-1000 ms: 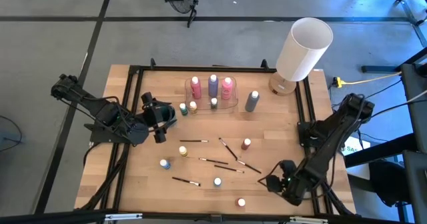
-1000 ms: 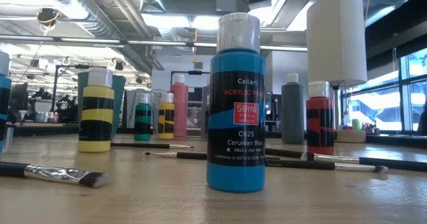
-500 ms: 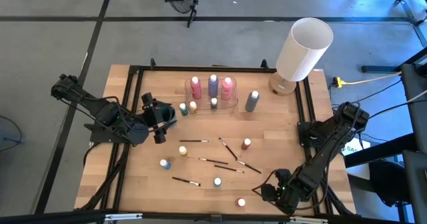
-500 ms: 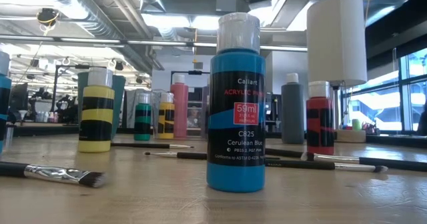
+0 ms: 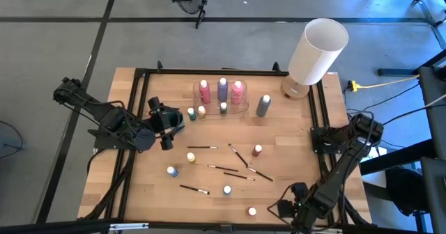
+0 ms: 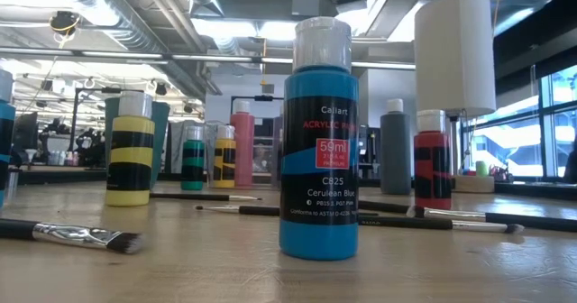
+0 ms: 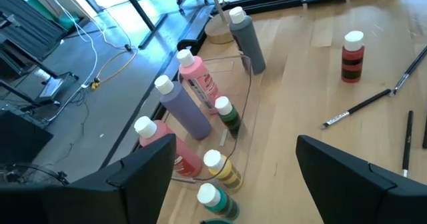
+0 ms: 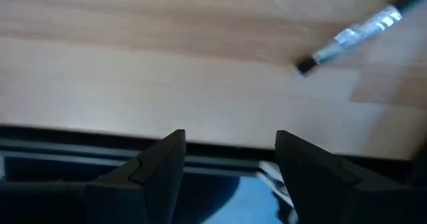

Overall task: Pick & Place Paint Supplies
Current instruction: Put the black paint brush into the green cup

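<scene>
**Both grippers empty, paints scattered**

The left gripper (image 5: 169, 122) hovers near the green bottle (image 5: 191, 113), jaws wide apart, empty. The right gripper (image 5: 286, 207) sits at the bench (image 5: 293, 143) front edge, jaws parted, empty. Paintbrushes (image 5: 202, 147) lie mid-bench.

The high view looks straight down on the whole wooden table (image 5: 293, 133). The low view sits at tabletop height, close behind a cerulean blue paint bottle (image 6: 319, 141) that the high view also shows. Each wrist view looks forward and down at the tabletop.
</scene>
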Tool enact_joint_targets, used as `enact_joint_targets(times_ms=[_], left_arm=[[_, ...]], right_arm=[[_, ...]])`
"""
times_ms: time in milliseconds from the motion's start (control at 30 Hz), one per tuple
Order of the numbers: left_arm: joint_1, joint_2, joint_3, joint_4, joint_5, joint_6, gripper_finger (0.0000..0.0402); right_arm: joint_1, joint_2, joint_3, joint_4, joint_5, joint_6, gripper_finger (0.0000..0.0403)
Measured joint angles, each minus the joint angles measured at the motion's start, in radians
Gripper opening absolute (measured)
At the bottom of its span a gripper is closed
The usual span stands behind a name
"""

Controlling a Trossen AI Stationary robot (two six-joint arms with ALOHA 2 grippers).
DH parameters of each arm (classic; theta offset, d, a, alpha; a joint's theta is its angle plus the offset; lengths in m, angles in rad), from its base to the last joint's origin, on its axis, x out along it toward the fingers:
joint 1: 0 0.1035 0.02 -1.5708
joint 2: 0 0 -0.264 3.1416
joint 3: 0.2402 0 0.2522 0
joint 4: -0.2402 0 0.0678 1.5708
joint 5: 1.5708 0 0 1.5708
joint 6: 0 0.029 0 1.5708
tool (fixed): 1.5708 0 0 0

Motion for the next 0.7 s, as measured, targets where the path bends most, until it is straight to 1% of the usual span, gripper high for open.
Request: enact_joint_targets(times_ms=[100,300,467,633,700], left_arm=[[0.0,0.0,0.0,0.0,0.0,0.003,0.0306],[0.0,0.0,0.0,0.0,-0.005,0.002,0.0306],[0.0,0.0,0.0,0.001,-0.007,0.002,0.0306],[0.0,0.0,0.0,0.003,-0.007,-0.003,0.0306],[0.0,0.0,0.0,0.004,-0.007,-0.015,0.0306]], right_arm=[[0.022,0.0,0.007,-0.004,-0.018,0.002,0.0236],[0.045,0.0,0.008,-0.003,-0.018,-0.028,0.0236],[0.061,0.0,0.008,0.038,-0.015,-0.131,0.0236],[0.06,0.0,0.008,0.1,0.034,-0.256,0.0236],[0.053,0.0,0.008,0.095,0.025,-0.31,0.0236]])
